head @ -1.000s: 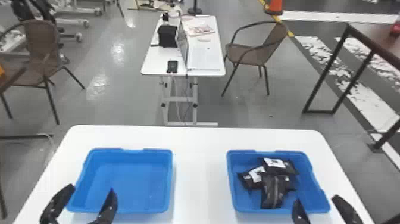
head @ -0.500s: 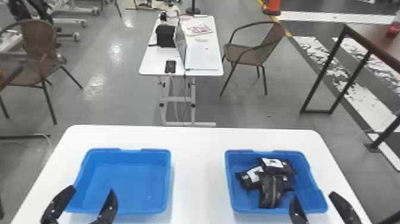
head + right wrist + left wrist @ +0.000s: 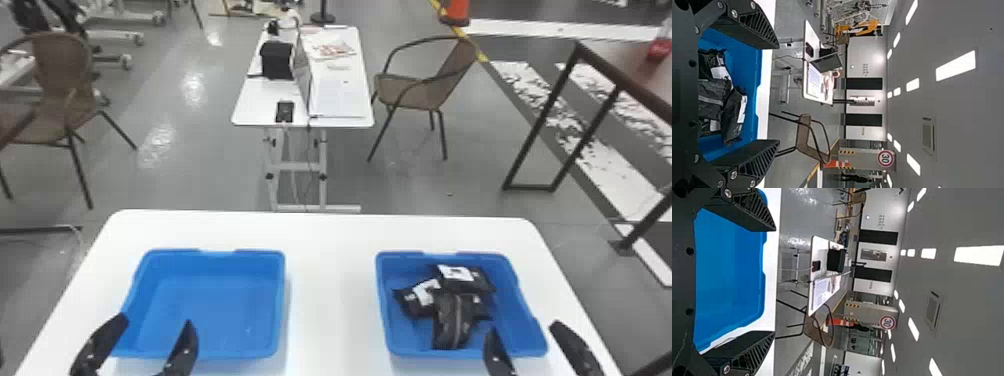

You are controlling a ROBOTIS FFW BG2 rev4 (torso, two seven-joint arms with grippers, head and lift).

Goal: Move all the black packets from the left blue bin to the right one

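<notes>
My left gripper [image 3: 156, 327] stands open over the near edge of the left blue bin [image 3: 215, 305], whose floor is bare. Several black packets [image 3: 452, 320] with white labels lie heaped in the right blue bin [image 3: 520, 335]. At that bin's near right corner is my right gripper [image 3: 522, 335], open, with nothing between its fingers. In the left wrist view the left gripper [image 3: 774, 281] has its fingers wide apart, the blue bin [image 3: 730, 274] beyond them. The right wrist view has the right gripper [image 3: 778, 94] spread likewise, near the packets [image 3: 732, 113].
Both bins rest on a white table [image 3: 330, 300], with a strip of tabletop between them. Beyond its far edge stand a second table [image 3: 255, 107] with a laptop, and brown chairs [image 3: 410, 92] on the floor.
The head view has shifted slightly, so the scene sits a little farther left. Both grippers keep their places over the bins, and the packets lie as before.
</notes>
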